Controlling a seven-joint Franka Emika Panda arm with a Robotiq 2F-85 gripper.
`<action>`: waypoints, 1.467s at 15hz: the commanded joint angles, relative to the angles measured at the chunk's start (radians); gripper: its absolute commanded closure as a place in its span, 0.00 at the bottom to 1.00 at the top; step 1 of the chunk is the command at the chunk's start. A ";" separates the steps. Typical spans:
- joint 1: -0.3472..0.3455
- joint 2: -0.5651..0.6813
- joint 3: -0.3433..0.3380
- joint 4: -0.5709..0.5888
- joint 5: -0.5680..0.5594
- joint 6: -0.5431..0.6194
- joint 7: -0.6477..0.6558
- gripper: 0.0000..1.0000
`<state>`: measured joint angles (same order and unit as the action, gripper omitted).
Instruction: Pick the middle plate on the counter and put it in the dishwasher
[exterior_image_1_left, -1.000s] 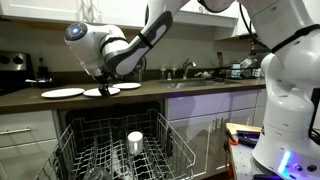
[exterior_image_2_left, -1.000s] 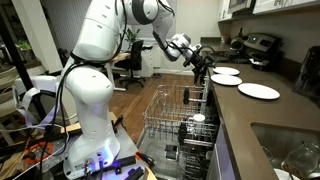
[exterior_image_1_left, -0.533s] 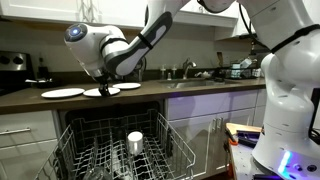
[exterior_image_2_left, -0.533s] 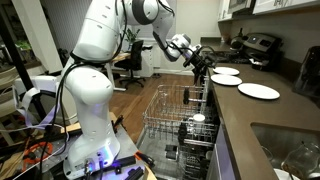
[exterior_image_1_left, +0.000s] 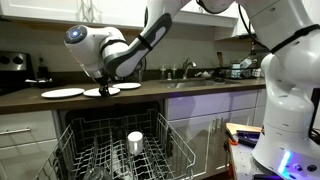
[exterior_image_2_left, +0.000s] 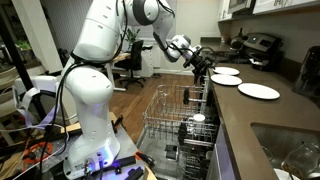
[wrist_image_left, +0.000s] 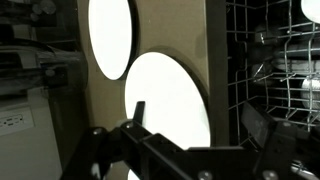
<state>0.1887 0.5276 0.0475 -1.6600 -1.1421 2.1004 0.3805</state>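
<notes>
Three white plates lie in a row on the dark brown counter. The middle plate sits right under my gripper; it also shows in the other exterior view and lies in the middle of the wrist view. My gripper is open and empty, just above the plate's front edge. In the wrist view the gripper has one finger over the plate and the other past the counter edge, over the rack. The dishwasher stands open below, with its wire racks pulled out.
A neighbouring plate lies beside the middle one, and the two outer plates flank it. A white cup stands in the rack. A sink and faucet are further along the counter. A stove is at the far end.
</notes>
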 joint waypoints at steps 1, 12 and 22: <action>0.015 0.036 -0.013 0.045 -0.052 0.008 0.015 0.30; 0.018 0.168 -0.015 0.178 -0.136 0.060 -0.003 0.00; 0.025 0.196 -0.031 0.209 -0.123 -0.031 -0.019 0.01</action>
<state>0.2011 0.7047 0.0266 -1.4831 -1.2564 2.0961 0.3798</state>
